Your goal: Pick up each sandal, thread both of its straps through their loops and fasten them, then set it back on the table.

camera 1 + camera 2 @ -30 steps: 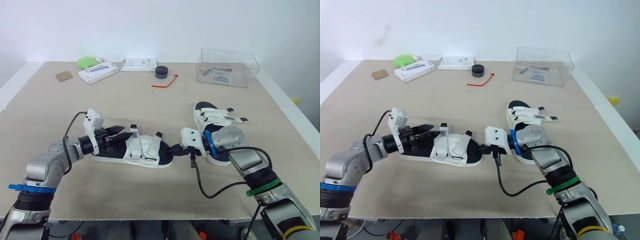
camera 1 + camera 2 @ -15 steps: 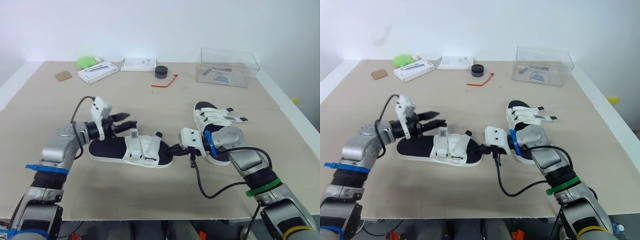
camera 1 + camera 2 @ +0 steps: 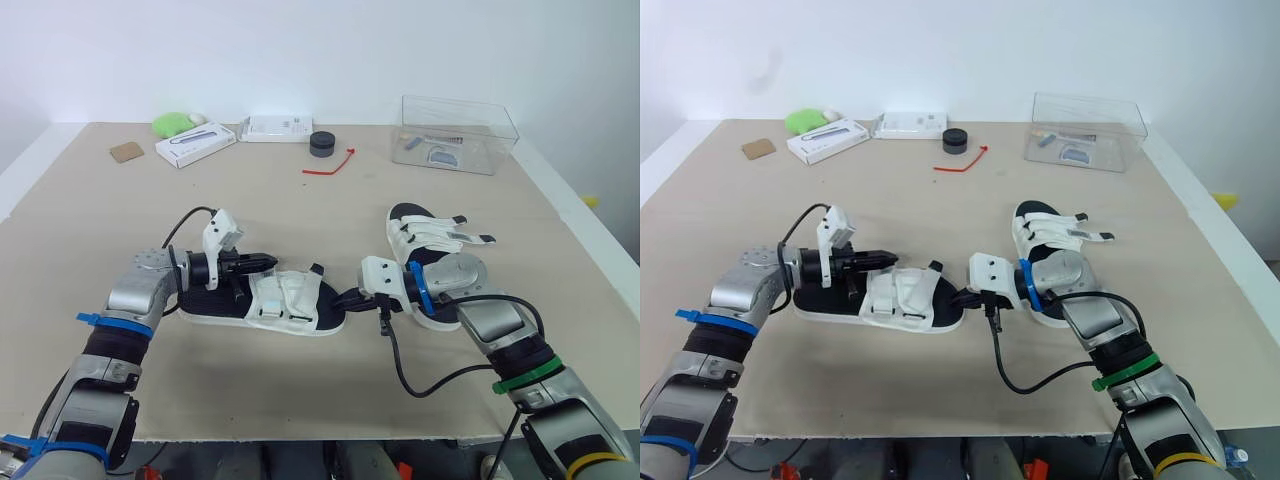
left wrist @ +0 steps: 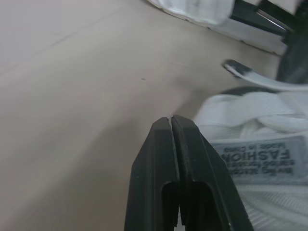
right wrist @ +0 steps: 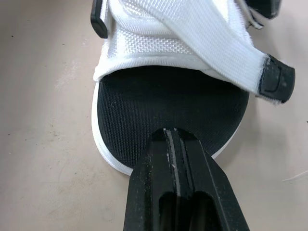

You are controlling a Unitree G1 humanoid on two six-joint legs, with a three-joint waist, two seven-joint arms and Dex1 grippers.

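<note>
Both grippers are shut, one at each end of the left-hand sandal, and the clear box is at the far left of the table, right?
No, the clear box sits at the far right of the table, as the left eye view shows. The left gripper and right gripper are indeed shut, one at each end of the left-hand sandal.

The nearer sandal (image 3: 285, 300) and the farther sandal (image 3: 432, 243) both have white mesh straps tipped black over black footbeds rimmed white (grey label (image 4: 257, 154), black lettering, on the nearer). The bench (image 3: 250, 200) is plain beige, its tie (image 3: 335, 165) red.
</note>
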